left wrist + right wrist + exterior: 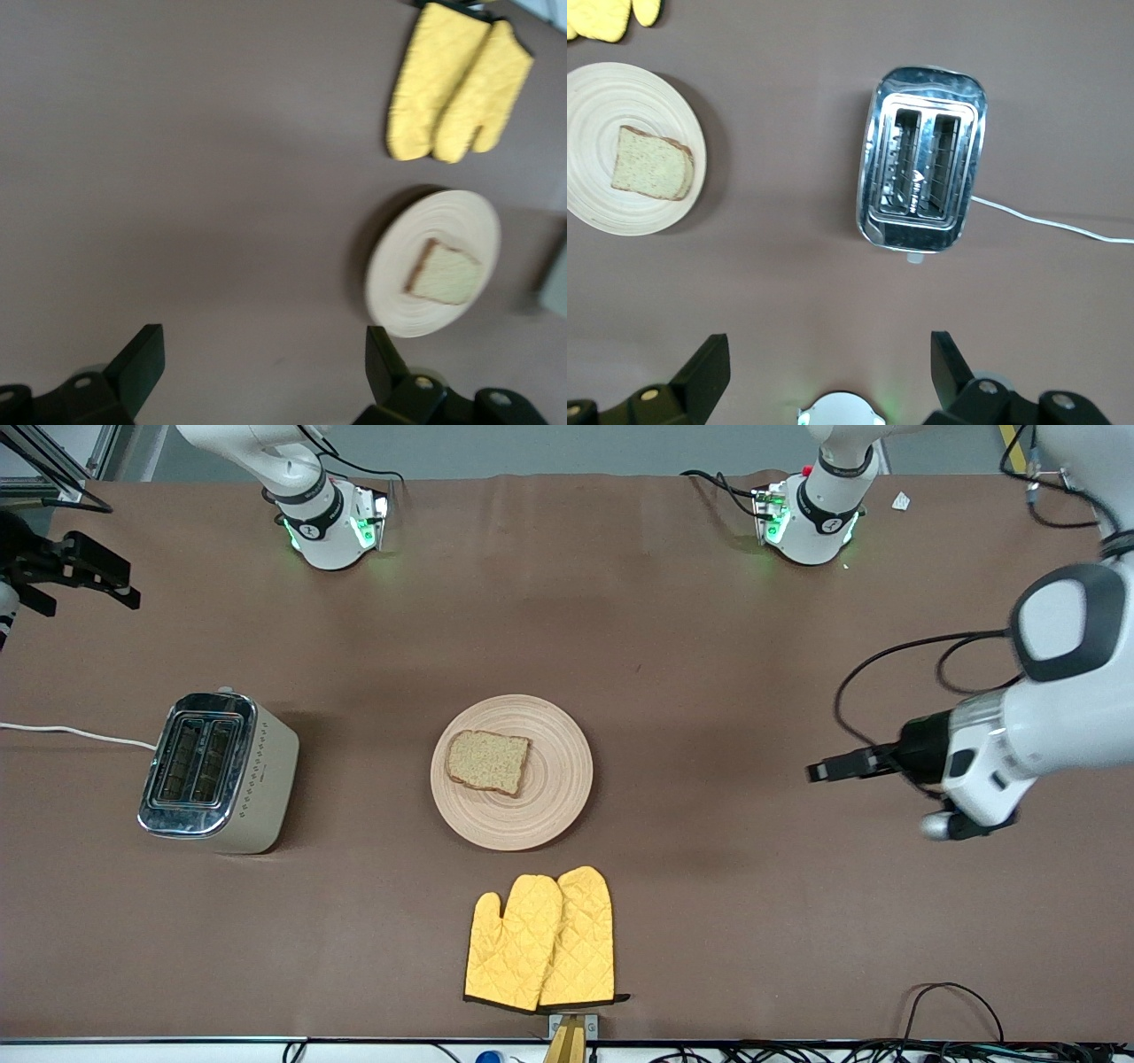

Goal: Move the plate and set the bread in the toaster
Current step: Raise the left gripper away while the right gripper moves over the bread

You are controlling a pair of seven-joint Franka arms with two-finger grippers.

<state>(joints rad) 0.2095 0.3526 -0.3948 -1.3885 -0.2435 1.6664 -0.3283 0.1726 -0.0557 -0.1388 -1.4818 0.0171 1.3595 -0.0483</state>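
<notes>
Brown tabletop (709, 655): your bread (488, 761) lies on the plate (554, 779) at mid-table, toaster (219, 772) toward the right arm's end. Your left gripper (819, 771) hovers open over the other end; your right gripper (106, 571), also open, waits near its corner.

Bright, even light came from above. Soft shadows lay beside the toaster (219, 772) and plate (558, 797). The toaster's shiny top glared. The left wrist view looked blurry.

A brown-covered table (620, 620) under even light, cables along its edge.
</notes>
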